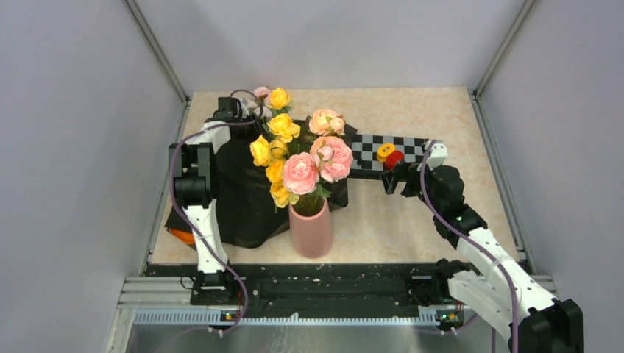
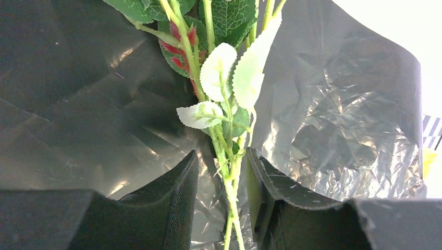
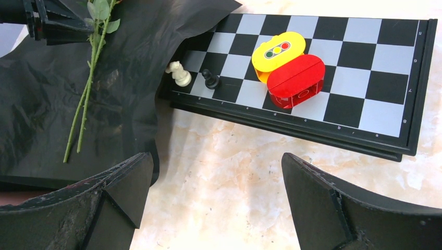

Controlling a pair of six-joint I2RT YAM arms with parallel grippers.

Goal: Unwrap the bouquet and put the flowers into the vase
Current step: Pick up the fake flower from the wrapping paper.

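Grey walls [image 1: 73, 147] box in a beige marbled tabletop [image 1: 412, 217]. Centre frame, pink, peach and yellow artificial flowers [image 1: 302, 158] fill the matte pink vase [image 1: 312, 232]; the left gripper [image 2: 221, 156] sits half-open astride green stems [image 2: 229, 177] over black crinkled paper [image 2: 339, 130]; the right gripper [image 3: 219, 161] wide, empty

**Left arm** [image 1: 197, 198]: white tubular links between boxy black joint housings. A mauve left cable [image 1: 171, 176] runs along its outer side from base to wrist.

**Right arm** [image 1: 482, 254]: same white-and-black build. A mauve right cable [image 1: 422, 180] follows the links, and a small green light [image 1: 458, 218] shows on one black joint.

**Bases:** black blocks on a black rail [image 1: 324, 283], fronted by a silver toothed strip [image 1: 294, 316].

**Left gripper** [image 2: 221, 203]: two matte black, wedge-shaped fingers. The inner pad [image 2: 182, 208] is finely ribbed.

**Right gripper** [image 3: 216, 161]: two matte black wedge fingers [image 3: 333, 203]. Their edges are scuffed grey, with faint scratches on the flat faces.
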